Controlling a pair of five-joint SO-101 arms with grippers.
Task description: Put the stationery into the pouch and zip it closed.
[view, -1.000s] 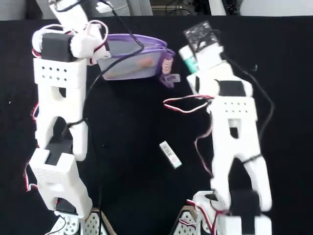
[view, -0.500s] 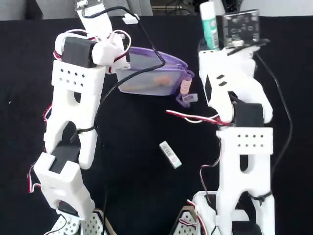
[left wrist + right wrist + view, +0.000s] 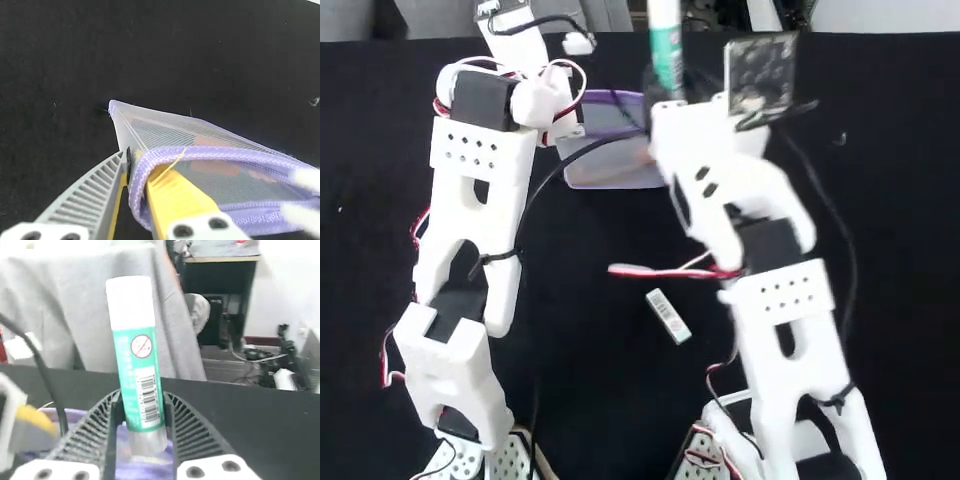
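Note:
The purple mesh pouch [image 3: 610, 160] hangs above the black table at the back. My left gripper [image 3: 570, 125] is shut on its end. In the left wrist view the grey and yellow fingers pinch the purple rim [image 3: 150, 165], and orange shapes show through the mesh of the pouch [image 3: 210, 150]. My right gripper [image 3: 665, 90] is shut on a green and white glue stick [image 3: 665, 40] held upright just above the pouch's other end. In the right wrist view the glue stick [image 3: 137, 365] stands between the ribbed fingers, with the pouch [image 3: 80, 420] below it. A small white labelled block [image 3: 668, 315] lies on the table.
The black table [image 3: 900, 200] has free room on the right and at the far left. Red and white cables [image 3: 660, 270] hang from the right arm over the middle. Behind the table stand grey cloth [image 3: 75, 315] and room clutter.
My right arm swung left and back with the glue stick, from beside the pouch to above its end. My left arm shifted the pouch a little to the right.

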